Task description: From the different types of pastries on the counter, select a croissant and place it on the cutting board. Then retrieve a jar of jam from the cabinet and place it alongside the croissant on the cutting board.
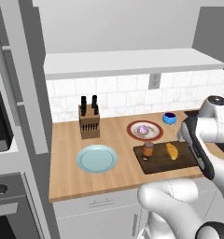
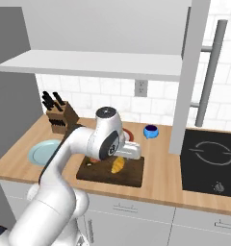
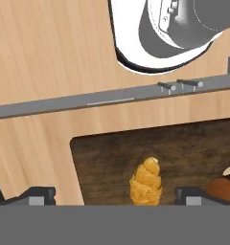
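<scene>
Croissant (image 1: 172,151): lying on the cutting board (image 1: 158,163), jar of jam (image 1: 148,149) standing beside it.
End effector (image 3: 107,197): hanging wide open, holding nothing.

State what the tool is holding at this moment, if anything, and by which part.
Nothing. The tool is open, with the croissant lying free on the board below its fingertips, and the jar standing apart.

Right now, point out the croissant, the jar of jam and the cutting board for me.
croissant (image 1: 172,151), left base view, middle of its golden body.
jar of jam (image 1: 148,149), left base view, its orange-brown side.
cutting board (image 1: 163,165), left base view, bare dark wood near the front edge.
</scene>
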Tool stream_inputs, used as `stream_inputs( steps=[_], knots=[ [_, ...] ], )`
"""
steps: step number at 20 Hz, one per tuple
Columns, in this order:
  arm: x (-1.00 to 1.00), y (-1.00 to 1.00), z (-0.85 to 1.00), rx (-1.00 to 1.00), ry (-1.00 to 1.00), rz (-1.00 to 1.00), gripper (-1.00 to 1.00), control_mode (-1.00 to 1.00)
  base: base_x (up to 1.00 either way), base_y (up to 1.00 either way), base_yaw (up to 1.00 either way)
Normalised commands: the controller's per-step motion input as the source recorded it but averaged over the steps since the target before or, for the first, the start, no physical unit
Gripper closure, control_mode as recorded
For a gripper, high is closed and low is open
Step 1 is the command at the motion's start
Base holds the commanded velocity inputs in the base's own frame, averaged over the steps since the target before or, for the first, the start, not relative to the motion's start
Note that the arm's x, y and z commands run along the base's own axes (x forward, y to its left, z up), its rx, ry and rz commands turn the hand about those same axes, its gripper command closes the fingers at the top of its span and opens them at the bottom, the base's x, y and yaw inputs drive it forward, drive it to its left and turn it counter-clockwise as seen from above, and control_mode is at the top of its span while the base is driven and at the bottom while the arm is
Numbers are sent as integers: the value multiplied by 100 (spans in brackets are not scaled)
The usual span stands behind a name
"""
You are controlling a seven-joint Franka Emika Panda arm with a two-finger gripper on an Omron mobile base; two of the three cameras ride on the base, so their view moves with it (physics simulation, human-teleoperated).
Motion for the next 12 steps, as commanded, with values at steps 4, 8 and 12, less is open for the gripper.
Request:
stream_inputs(
  steps=[4, 8, 12],
  knots=[
    [-83, 0, 41, -1, -2, 0, -100, -100, 0, 0, 0],
    [-99, -25, 47, -11, -8, 6, -100, -100, 0, 0, 0],
    [-100, -36, 40, -14, -10, 8, -100, -100, 0, 0, 0]
  ],
)
